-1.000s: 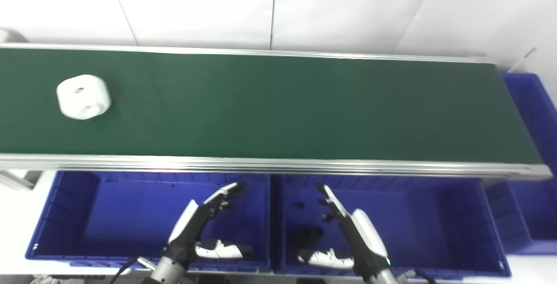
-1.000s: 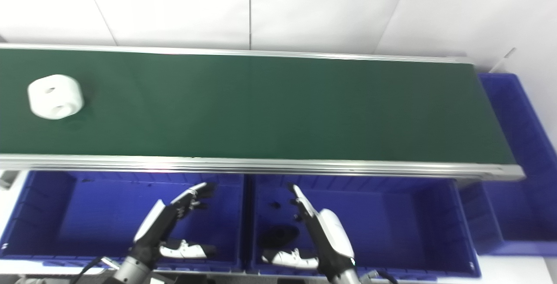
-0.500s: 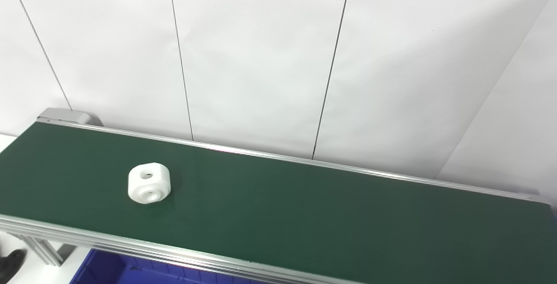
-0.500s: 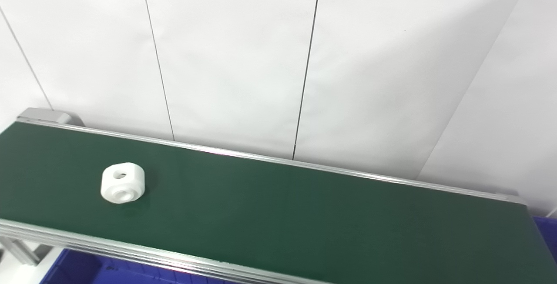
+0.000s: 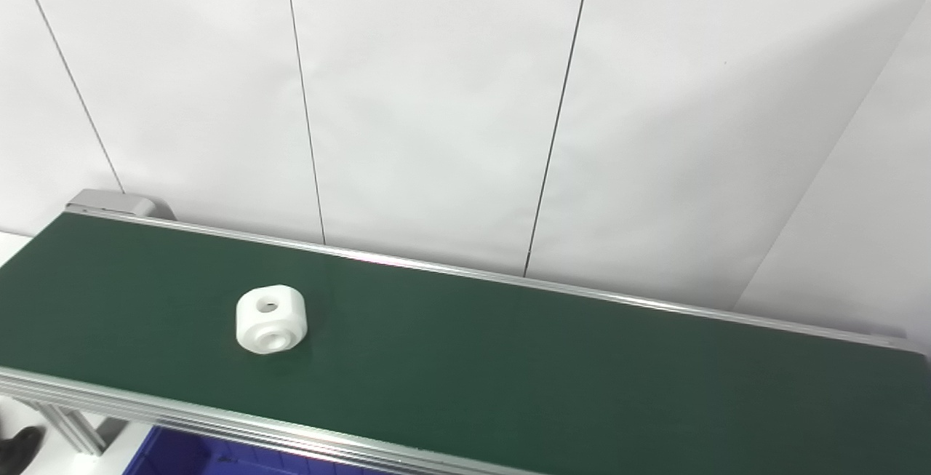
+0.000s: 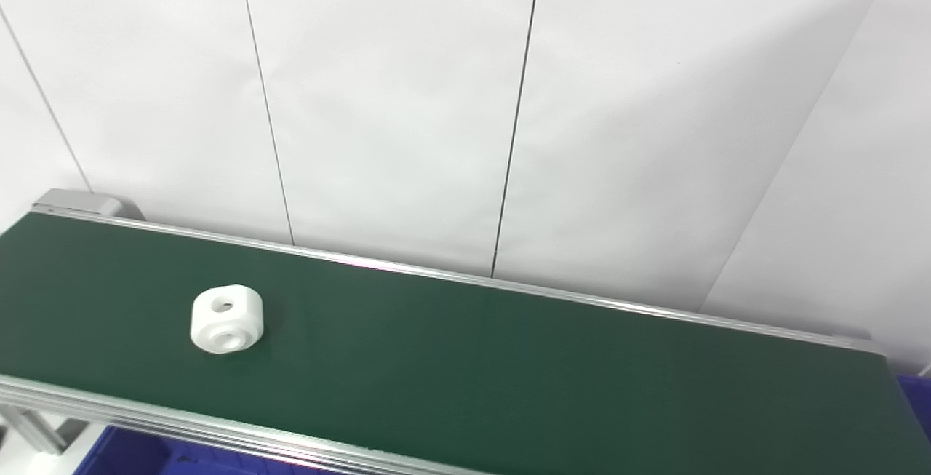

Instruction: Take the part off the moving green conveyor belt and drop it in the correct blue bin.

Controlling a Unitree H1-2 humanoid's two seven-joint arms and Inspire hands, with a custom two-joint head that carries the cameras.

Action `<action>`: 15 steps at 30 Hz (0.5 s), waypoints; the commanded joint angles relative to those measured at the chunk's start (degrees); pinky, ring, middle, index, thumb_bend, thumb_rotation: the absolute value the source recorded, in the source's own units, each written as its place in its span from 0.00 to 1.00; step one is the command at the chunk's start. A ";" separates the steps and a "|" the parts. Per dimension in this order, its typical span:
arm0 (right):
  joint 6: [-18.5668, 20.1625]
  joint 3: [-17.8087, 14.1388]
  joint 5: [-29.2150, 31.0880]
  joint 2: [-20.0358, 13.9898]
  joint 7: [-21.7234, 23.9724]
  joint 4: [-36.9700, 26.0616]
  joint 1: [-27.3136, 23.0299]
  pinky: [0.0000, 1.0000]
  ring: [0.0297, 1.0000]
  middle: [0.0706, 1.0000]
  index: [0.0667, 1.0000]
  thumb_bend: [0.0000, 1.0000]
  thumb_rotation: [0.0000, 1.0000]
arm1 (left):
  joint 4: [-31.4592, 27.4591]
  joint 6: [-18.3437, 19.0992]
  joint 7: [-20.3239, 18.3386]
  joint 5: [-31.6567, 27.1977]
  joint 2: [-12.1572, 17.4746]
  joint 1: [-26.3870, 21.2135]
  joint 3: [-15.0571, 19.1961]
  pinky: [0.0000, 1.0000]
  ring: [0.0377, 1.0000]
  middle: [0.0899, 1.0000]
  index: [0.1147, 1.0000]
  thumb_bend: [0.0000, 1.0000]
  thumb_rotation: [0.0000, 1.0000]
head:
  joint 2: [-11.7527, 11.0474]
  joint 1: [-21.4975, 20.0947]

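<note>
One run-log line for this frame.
part: white part on green belt, left end | hands: out of view | bin: blue bin edge only | grasp: none

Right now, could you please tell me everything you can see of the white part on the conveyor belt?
The white part is a chunky, rounded block, matte and plastic-looking. It shows two round holes: one in its top face, one in the side facing the camera, the latter ringed by a raised collar. It sits flat and alone on the green conveyor belt, toward the left end and about midway between the rails, casting a faint shadow. Nothing else touches it; no hand is in view.
</note>
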 commanded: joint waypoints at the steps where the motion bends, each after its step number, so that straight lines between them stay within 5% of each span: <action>1: -3.27 0.86 -0.14 -0.57 -1.84 -0.36 -0.65 0.73 0.89 0.95 1.00 0.94 0.68 | -6.00 -1.13 2.02 2.87 1.80 -0.64 0.78 0.65 0.74 0.80 0.78 0.84 0.39 | -0.10 0.26; 4: -3.26 1.50 -0.51 -0.88 -2.65 0.31 -1.31 0.73 0.88 0.94 1.00 0.94 0.69 | -11.24 -1.13 2.22 4.91 3.42 -0.89 2.37 0.64 0.73 0.79 0.78 0.83 0.43 | -0.38 1.42; 7: -3.27 2.28 -0.26 -1.18 -3.86 0.86 -1.81 0.74 0.89 0.95 1.00 0.93 0.69 | -17.67 -1.12 -1.49 2.32 4.98 -1.57 6.17 0.58 0.72 0.82 0.79 0.80 0.40 | -0.28 1.98; 13: -3.30 3.99 -0.10 -2.03 -5.94 1.15 -2.74 0.75 0.88 0.95 1.00 0.92 0.68 | -24.07 -0.47 -11.81 -4.23 4.00 -3.06 17.82 0.56 0.74 0.84 0.79 0.81 0.34 | 0.07 3.23; 15: -3.28 4.32 -0.41 -2.10 -6.97 1.45 -2.97 0.75 0.88 0.96 1.00 0.93 0.68 | -25.49 2.68 -14.70 -4.06 3.80 -4.68 22.16 0.59 0.77 0.85 0.80 0.81 0.34 | 0.45 3.17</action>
